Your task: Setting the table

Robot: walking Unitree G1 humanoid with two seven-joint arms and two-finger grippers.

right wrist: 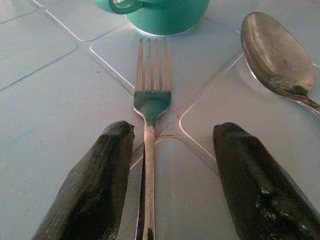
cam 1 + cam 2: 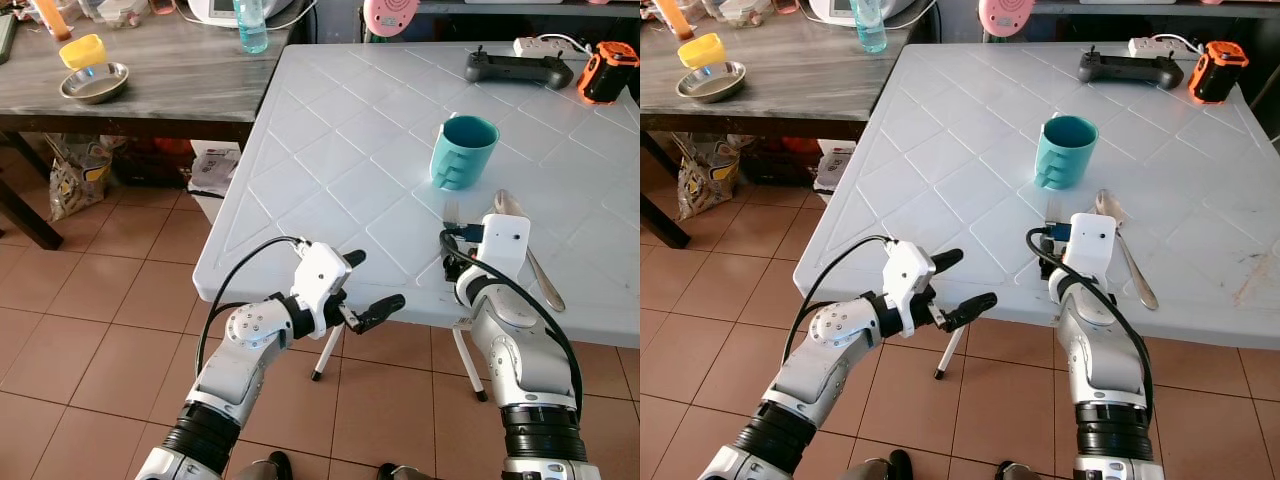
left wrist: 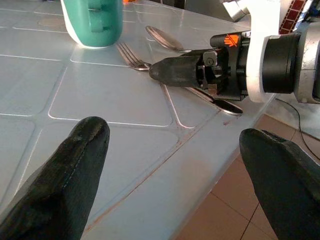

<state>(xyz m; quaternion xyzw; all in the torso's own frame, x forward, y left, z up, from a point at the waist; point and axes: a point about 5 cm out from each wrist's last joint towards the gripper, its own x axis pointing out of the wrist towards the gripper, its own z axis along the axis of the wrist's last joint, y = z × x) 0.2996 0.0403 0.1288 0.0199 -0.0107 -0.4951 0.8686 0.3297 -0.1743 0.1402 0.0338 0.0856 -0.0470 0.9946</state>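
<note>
**Fork and spoon down by the cup, right gripper parted over the fork**

Right gripper (image 1: 167,175): fingers (image 1: 92,185) spread, nothing pinched. The fork (image 1: 150,100) lies flat on the white table (image 2: 330,150) btwn the two fingers, handle running back along the inner side of one finger, which looks to be touching or just beside it; the other finger is well clear. Tines point at the teal cup (image 2: 463,152), tips just short of its base. The spoon (image 1: 272,55) lies just beside the fork, bowl up, on the side away from the robot's left arm, roughly parallel w/ it.

Left gripper (image 2: 372,288): fingers (image 3: 65,170) wide apart, empty, hanging just off the near table edge, aimed across at the right gripper and cutlery.

Progress, as a judgement: one place looks mostly laid, w/ cup upright and fork + spoon side by side near the table's front edge. No plate or knife seen at that place. Whether the right gripper is about to grip the fork or has let it go can't be told; fork looks settled on the surface.

Left to do, prob.: straighten cutlery if needed, add any other pieces. A metal bowl (image 2: 94,82) w/ a yellow cup (image 2: 83,50) sits on the wooden table (image 2: 180,80) well apart, robot's left. Black controller (image 2: 518,68) and orange device (image 2: 608,72) sit at the far side of the white table.
</note>
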